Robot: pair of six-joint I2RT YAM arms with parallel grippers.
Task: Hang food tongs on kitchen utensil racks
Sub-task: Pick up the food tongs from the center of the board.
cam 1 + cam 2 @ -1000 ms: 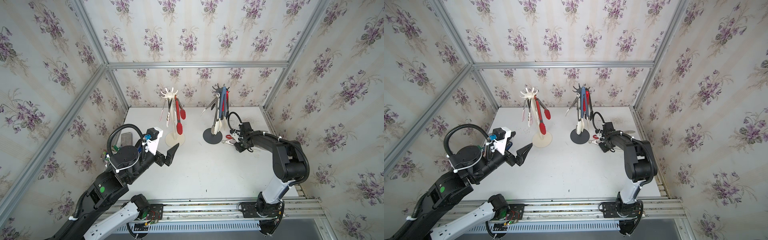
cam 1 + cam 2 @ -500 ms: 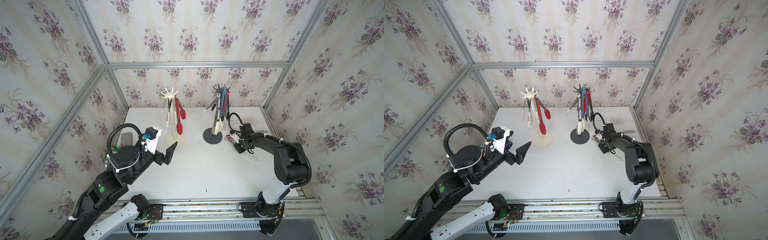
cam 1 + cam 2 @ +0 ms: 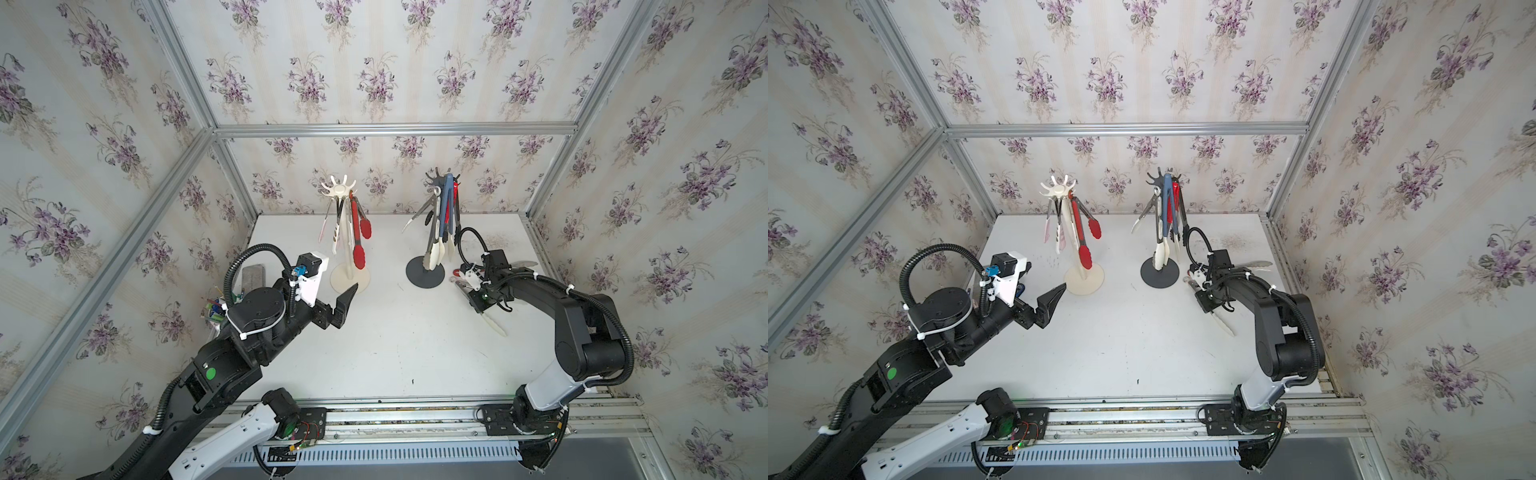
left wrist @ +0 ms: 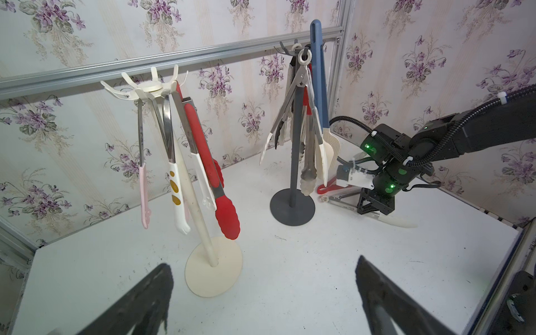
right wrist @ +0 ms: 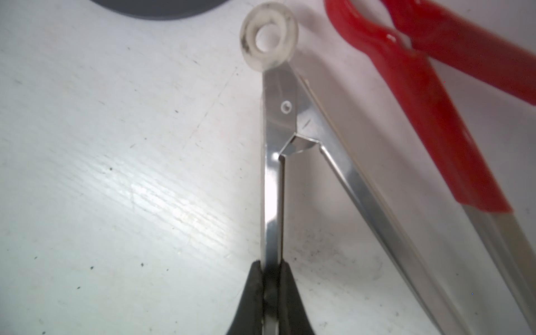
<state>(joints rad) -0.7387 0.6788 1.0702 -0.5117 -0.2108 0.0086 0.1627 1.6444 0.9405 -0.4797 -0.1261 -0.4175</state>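
The cream-white rack (image 3: 351, 279) and the dark grey rack (image 3: 424, 273) stand at the back of the table, each with several tongs hanging from its hooks. Right of the grey base, steel tongs (image 5: 282, 116) with a white ring and white tips lie on the table. My right gripper (image 5: 271, 265) is shut on one steel arm of them, a short way below the hinge; in a top view the right gripper (image 3: 478, 301) points down at the table. Red-handled tongs (image 5: 420, 87) lie beside them. My left gripper (image 4: 262, 262) hovers open and empty in front of the cream base.
Flowered walls on aluminium frames close in the table on three sides. A grey block (image 3: 254, 276) and small coloured items (image 3: 214, 309) lie at the left edge beside my left arm. The red-handled tongs' silvery tip (image 3: 521, 264) lies behind my right wrist.
My right gripper has closed onto one arm of the steel tongs and shifted slightly toward the front. The left arm has hardly moved.
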